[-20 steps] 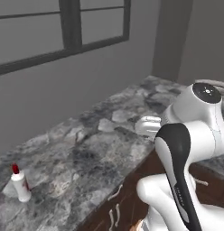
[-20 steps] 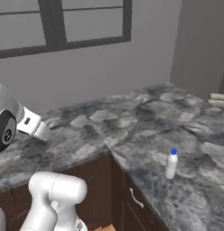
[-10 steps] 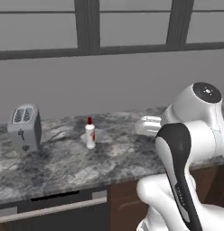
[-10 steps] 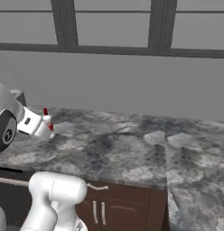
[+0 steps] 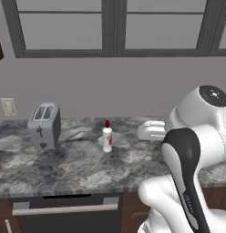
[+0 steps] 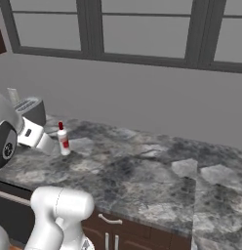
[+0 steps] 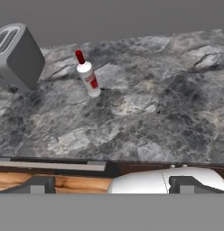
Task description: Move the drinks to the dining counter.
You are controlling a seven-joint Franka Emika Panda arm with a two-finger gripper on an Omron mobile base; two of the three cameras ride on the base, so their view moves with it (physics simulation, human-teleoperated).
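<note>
Gripper (image 7: 109,184) jaws stood spread wide with nothing between them, its two dark fingertips low in the hand view and well short of the worktop (image 7: 145,113), above the front edge of the cabinets. Doing the step in hand well, as I judged it, meant bringing the hand forward over the marbled slab toward the red-capped bottle (image 7: 87,75), lining the spread fingers either side of its white body below the cap, and closing only once the bottle sat squarely between them, since a tall narrow bottle would tip at a glancing touch. Approaching from the open side, away from the toaster (image 7: 16,56), looked safest. Farther back, the red-capped bottle (image 5: 106,136) stood upright on the worktop below the windowed wall, near the silver toaster (image 5: 43,125) but apart from it. Its cap was on; what it held could not be told through the white plastic.
</note>
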